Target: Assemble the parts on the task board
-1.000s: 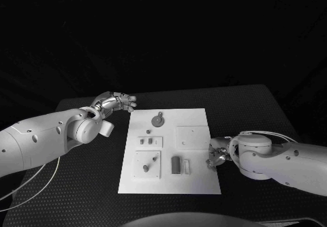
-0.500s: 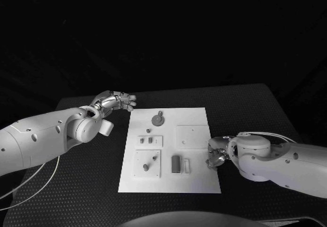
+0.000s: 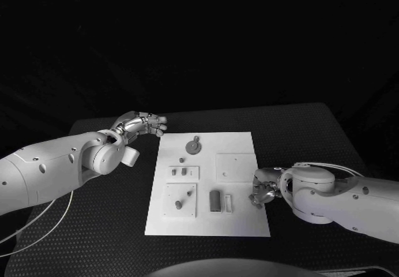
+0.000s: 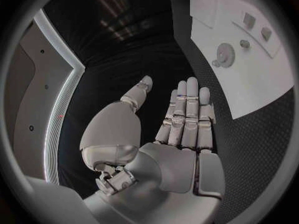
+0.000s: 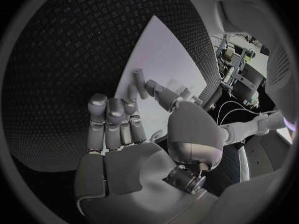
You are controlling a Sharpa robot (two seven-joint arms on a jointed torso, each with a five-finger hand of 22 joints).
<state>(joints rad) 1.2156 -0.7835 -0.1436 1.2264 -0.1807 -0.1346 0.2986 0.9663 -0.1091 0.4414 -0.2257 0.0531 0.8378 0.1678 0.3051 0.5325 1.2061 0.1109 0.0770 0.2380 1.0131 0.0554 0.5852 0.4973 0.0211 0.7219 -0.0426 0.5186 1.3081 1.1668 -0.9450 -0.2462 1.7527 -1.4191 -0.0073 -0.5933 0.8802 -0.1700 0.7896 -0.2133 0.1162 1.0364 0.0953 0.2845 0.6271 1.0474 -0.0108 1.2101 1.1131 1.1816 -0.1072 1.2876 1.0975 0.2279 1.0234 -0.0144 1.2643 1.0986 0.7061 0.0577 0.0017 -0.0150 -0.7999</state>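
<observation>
here one robot hand is released: left robot hand (image 3: 141,123)

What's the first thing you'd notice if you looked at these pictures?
The bright white task board lying in the middle of the black table, with small parts such as a round gear near its far end. Then the two big white arms: the left hand hovers by the board's far left corner, the right hand sits at its right edge.
</observation>
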